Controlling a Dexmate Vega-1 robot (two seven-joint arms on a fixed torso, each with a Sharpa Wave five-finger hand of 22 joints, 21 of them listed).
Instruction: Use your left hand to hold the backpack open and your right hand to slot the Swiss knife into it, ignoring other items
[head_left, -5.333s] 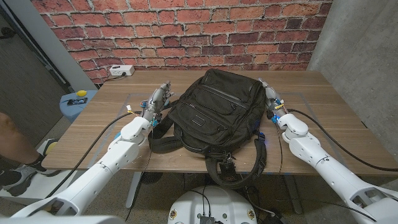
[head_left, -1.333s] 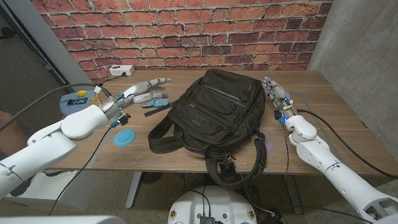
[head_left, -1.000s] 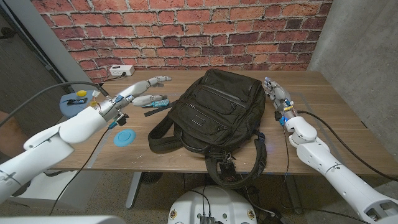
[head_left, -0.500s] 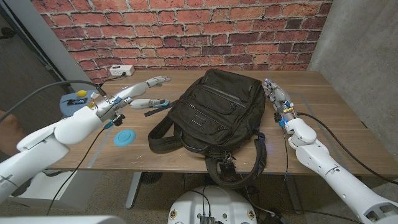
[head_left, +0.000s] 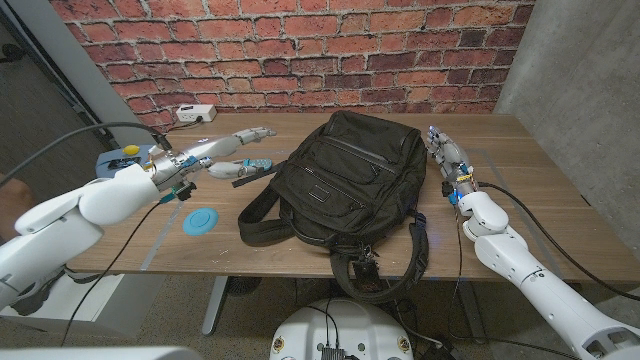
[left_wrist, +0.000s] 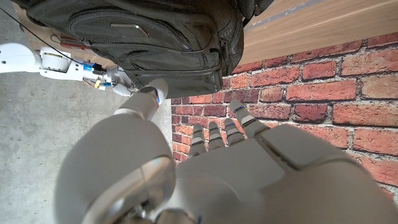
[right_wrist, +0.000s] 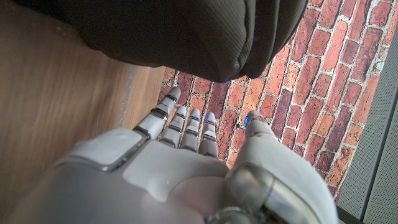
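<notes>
Head view: your left hand (head_left: 222, 145), fingers spread and holding nothing, hovers left of the backpack (head_left: 345, 180), ready to open it; what looks like a teal remote (head_left: 250, 170) lies beneath.
Left wrist view: backpack zipped, fingers (left_wrist: 219, 134) extended.
Right wrist view: your right hand (right_wrist: 186, 146) waits beside the bag, fingers straight, empty.

A blue disc (head_left: 202, 219) lies on the wooden table (head_left: 540, 190) at nine o'clock; a white power strip (head_left: 194, 114) sits at eleven o'clock before the brick wall (head_left: 300, 50).
</notes>
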